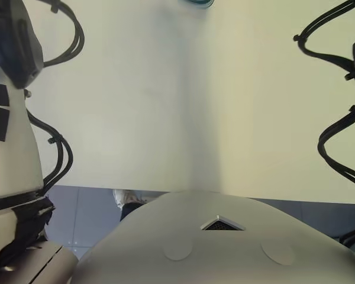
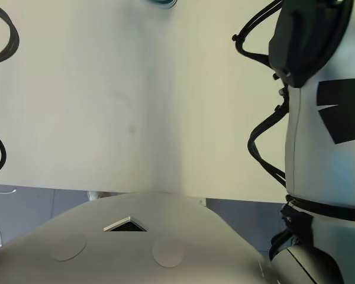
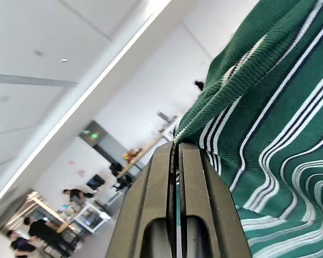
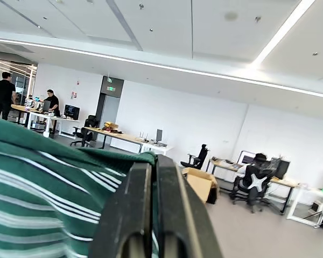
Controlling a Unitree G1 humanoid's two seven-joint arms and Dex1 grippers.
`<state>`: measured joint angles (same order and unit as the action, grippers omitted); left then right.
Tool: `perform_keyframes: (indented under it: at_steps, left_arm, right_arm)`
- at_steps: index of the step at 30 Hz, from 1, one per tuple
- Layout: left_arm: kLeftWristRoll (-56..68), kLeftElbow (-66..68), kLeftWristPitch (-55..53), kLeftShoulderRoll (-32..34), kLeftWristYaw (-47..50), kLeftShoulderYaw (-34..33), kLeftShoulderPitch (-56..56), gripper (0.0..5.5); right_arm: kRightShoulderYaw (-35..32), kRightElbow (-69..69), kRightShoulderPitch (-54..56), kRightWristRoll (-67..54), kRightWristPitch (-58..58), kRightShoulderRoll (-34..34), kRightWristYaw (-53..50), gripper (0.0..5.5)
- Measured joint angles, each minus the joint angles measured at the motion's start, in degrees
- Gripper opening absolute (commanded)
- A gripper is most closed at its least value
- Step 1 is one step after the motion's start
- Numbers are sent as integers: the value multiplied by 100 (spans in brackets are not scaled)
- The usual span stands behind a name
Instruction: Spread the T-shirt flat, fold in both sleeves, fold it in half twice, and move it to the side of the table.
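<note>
left gripper [image 3: 176,146] and right gripper [image 4: 152,161] both clamped tight on shirt [image 3: 269,107]; lower them evenly, lay it flat on table [image 1: 165,106].

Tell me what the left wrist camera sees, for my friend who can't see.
The left fingers are shut tight on the edge of a green T-shirt with white stripes. Behind them is a big office with a long ceiling light.

Premises are presenting as an open-plan office: long desks [image 4: 121,137] are carrying monitors [image 4: 71,111], swivel chairs [image 4: 255,185] are standing alongside, strip lights [image 4: 282,32] are running overhead, people [image 4: 53,102] are standing at workstations.
</note>
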<state>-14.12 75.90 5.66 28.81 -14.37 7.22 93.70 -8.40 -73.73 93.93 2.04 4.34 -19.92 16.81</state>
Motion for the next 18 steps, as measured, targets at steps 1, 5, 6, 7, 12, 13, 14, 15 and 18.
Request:
perform_keyframes:
  at_steps: [1,5,6,7,12,13,14,15,18]
  left_arm:
    - [-6,49,-2,0,24,-37,49,0]
    - [-3,129,-28,36,-483,-159,26,0]
    - [1,91,11,104,-969,-145,-56,0]
    - [0,54,83,200,-1586,-79,-255,0]
    - [520,-1059,11,783,-4911,-16,-1600,0]
    - [826,-1674,-277,953,-5562,-15,-1950,0]
    - [1243,-2397,-660,1250,-6093,-13,-2401,0]
    - [1677,-3003,-997,1570,-6420,-13,-2839,0]
    - [2771,-4450,-1744,2289,-6931,-16,-3980,0]
  right_arm:
    - [45,-53,16,56,61,-19,0,2]
    - [252,-176,16,286,148,-185,394,2]
    - [349,-159,-5,334,194,-287,709,2]
    - [472,-124,-79,450,259,-432,1130,2]
    - [740,531,-986,415,-154,-954,3569,2]
    - [803,969,-1291,234,-467,-1091,4219,2]
    - [883,1624,-1722,-72,-888,-1318,4890,2]
    - [931,2265,-2201,-470,-1273,-1583,5377,2]
    - [1111,3922,-3685,-1605,-2121,-2254,6278,2]
